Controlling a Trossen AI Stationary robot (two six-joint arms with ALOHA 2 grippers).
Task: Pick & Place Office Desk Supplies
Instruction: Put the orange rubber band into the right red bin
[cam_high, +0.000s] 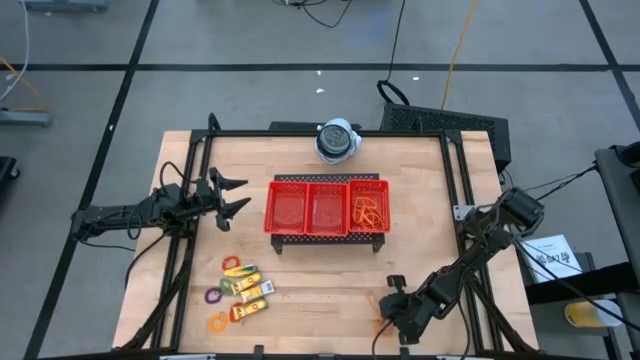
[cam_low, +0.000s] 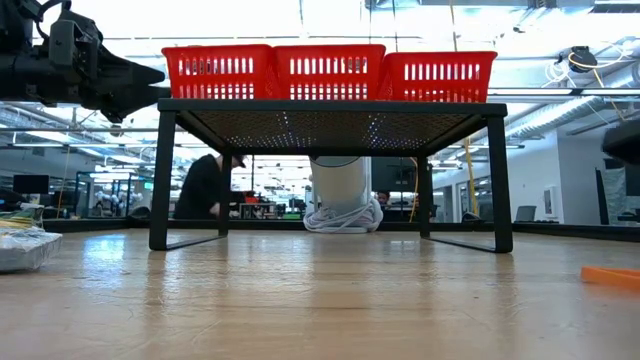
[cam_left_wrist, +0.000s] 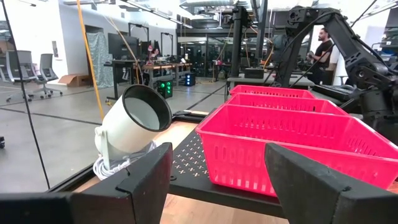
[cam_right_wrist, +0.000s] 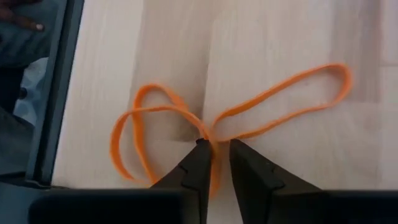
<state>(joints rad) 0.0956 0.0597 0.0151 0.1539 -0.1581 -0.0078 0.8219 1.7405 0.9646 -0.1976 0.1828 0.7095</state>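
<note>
At the near edge of the wooden table (cam_high: 320, 290), right of centre, the right gripper (cam_right_wrist: 214, 158) is pressed down over orange rubber bands (cam_right_wrist: 230, 127), its fingers nearly together and not yet closed where the loops cross — this pick is judged under way, not yet lifted. To the near left, yellow packets (cam_high: 250, 290) and coloured rings (cam_high: 222, 297) are left unsorted on the wood. Farther back, the left gripper (cam_high: 228, 197) is held spread and empty just left of the red mesh tray (cam_high: 327, 184), raised on a black stand; only its right compartment is seen to hold orange bands (cam_high: 368, 212). Beyond, a white round device (cam_high: 338, 140) is set at the far edge — then an open workshop, with people at benches.
</note>
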